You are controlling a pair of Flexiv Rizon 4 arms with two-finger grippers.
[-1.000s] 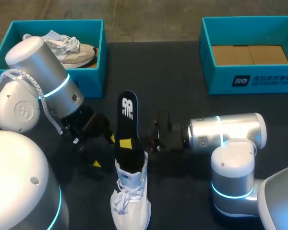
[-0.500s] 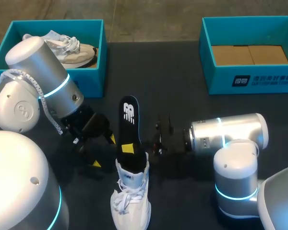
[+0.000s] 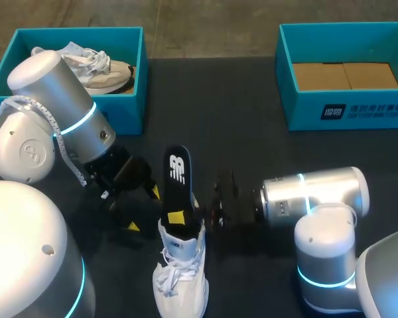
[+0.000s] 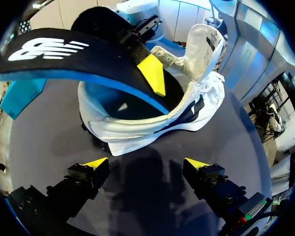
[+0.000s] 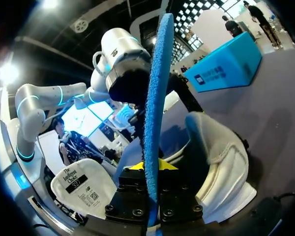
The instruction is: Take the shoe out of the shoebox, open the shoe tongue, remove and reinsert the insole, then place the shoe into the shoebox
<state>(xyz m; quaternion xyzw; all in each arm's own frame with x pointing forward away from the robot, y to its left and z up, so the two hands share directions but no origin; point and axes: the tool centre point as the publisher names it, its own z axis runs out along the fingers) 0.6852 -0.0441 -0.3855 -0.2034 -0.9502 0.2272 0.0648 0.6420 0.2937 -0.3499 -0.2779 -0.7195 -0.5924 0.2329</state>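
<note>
Right end effector [image 5: 155, 168] clamps insole [image 3: 177, 169] inside shoe [image 3: 180, 278].

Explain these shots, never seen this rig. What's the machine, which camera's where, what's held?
Two robot arms at a dark table, each ending in a two-fingered hand with yellow tips. One camera looks down from above; the other two sit on the wrists, looking forward. On the table: a white shoe, a teal shoebox holding another shoe, and a second shoebox with a cardboard floor. The right hand pinches the black insole, partly inside the white shoe. The left hand is open beside it, holding nothing.
</note>
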